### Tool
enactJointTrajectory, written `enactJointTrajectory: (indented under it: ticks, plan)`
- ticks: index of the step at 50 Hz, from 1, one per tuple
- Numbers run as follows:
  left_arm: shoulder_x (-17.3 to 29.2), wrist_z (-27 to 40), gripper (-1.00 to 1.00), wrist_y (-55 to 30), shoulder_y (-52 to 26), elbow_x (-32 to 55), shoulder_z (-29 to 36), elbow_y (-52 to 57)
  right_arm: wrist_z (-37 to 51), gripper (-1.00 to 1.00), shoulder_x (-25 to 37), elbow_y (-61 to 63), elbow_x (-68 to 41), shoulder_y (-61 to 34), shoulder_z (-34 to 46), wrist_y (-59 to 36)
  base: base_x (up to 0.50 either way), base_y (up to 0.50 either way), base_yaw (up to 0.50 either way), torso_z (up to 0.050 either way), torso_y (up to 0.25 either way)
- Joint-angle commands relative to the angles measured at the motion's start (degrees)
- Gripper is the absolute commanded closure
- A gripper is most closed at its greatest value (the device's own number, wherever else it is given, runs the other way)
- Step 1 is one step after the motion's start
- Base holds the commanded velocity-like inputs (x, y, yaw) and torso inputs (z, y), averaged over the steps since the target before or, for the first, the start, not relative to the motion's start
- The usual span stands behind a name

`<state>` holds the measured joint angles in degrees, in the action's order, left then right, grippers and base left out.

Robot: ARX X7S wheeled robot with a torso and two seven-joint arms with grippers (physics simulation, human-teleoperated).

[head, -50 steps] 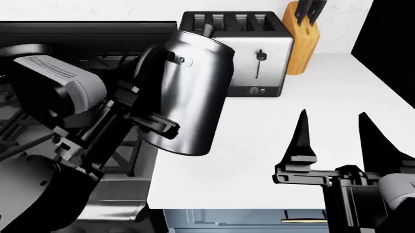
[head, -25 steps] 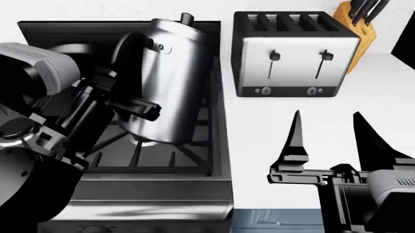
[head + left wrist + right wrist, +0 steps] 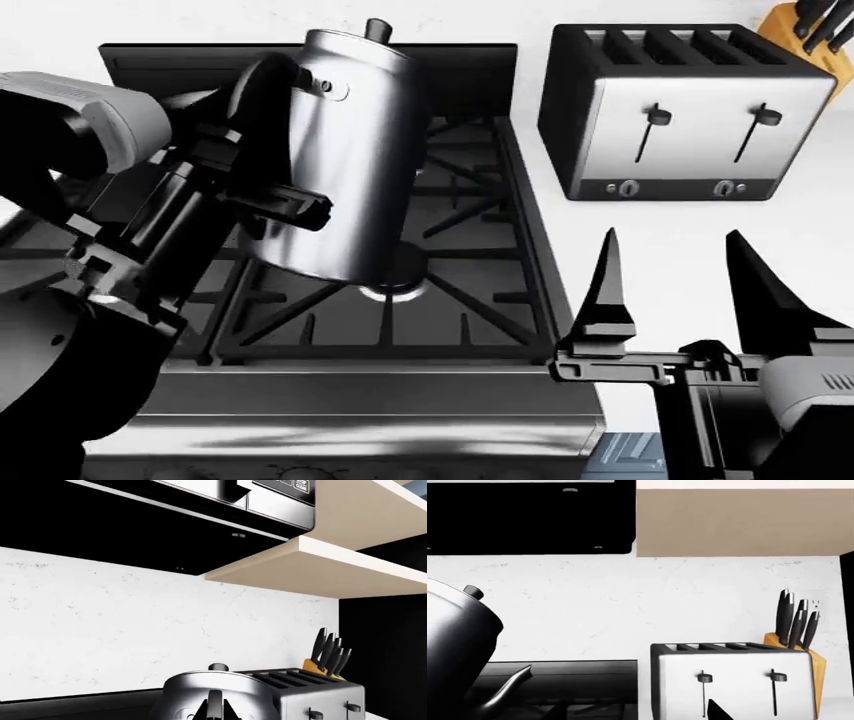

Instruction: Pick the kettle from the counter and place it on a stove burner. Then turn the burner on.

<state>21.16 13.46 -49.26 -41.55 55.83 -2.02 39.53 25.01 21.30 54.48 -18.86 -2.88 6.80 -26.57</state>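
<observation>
- The black range [image 3: 467, 330] fills the middle of the head view, its cast-iron grates running up to the right edge where the white bench [image 3: 694, 250] begins.
- The left arm's gripper [image 3: 274, 205] holds the kettle [image 3: 350, 160] off the grate, tilted, with its fingers clamped on the kettle's side by the looped handle; the kettle's base hangs short of the front-right stove burner [image 3: 396, 285] and to its left, and I cannot tell whether it touches the grate.
- In the left wrist view the kettle's domed lid [image 3: 213, 685] and knob sit just before the camera.
- The chrome four-slot toaster [image 3: 687, 110] stands at the back of the bench, near the range's right edge.
- The right gripper [image 3: 674, 290] hovers over the bench's front edge, its fingers spread wide with nothing between them.
- A knife block [image 3: 814, 20] stands at the toaster's far side, by the wall.
</observation>
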Motion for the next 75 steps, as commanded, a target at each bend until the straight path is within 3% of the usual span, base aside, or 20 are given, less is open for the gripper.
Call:
enactJointTrajectory:
  ticks: [1,16,29,48,75]
  plan:
    - [-2.5,0.1,1.0,0.2,-5.4,-3.2,4.5,-4.3,-0.5,-1.0,0.3,-0.8,-1.1,0.9,-0.5,3.1,0.0,0.0,0.0,0.0,0.0]
    - [-8.7,-4.8,1.0,7.8,-11.9,-14.6,14.9,-19.9,-1.2,-1.0,0.7,-3.4,-1.9,0.3,-0.8,5.3,0.0,0.0,0.0,0.0,0.0]
    - [-13.8,-12.8,1.0,21.6,-15.5,-23.4,20.1,-43.5,-3.8,-1.0,0.4,-11.0,-3.0,-1.6,-1.7,9.2,0.0,0.0,0.0,0.0,0.001]
    - [-14.3,-13.9,1.0,25.4,-13.0,-23.1,20.8,-47.8,-3.6,-1.0,0.4,-11.9,-2.8,-1.1,-1.6,10.4,0.0,0.0,0.0,0.0,0.001]
    - [-11.2,-12.9,1.0,26.7,-6.1,-21.0,19.9,-44.4,-2.9,-1.0,0.9,-11.3,-2.5,-1.2,-0.7,10.3,0.0,0.0,0.0,0.0,0.0]
